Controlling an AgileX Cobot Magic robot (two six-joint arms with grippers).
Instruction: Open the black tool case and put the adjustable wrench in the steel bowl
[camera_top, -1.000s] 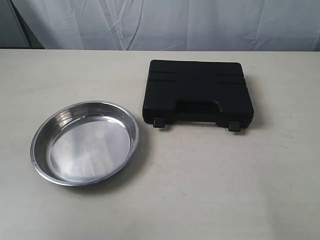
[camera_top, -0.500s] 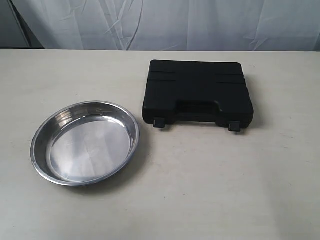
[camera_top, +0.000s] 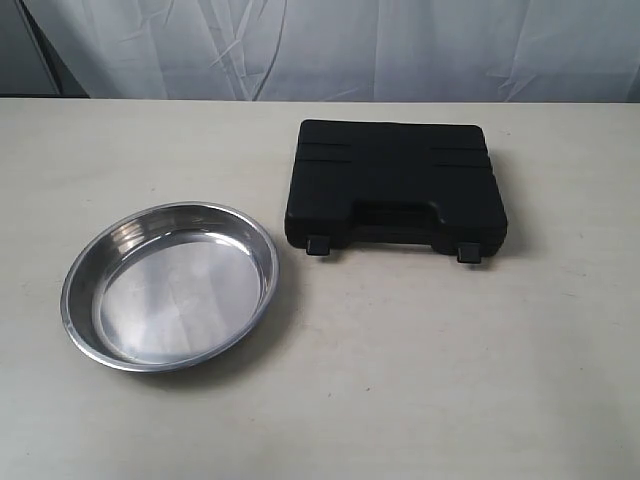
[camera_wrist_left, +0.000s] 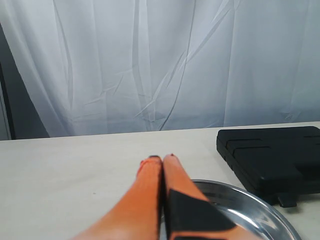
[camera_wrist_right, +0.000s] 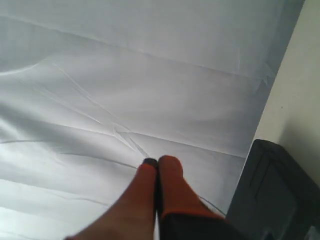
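white drapes (camera_top: 300, 50) backed beige table (camera_top: 400, 350); black tool case (camera_top: 395, 185) sat closed right of center, steel bowl (camera_top: 170, 285) lower left; left gripper (camera_wrist_left: 162, 157) and right gripper (camera_wrist_right: 157, 161) were pressed together.

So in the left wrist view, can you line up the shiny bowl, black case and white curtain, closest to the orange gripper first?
1. steel bowl, just beside the left gripper.
2. black tool case, on the table past the bowl.
3. white curtain, behind the table's far edge.
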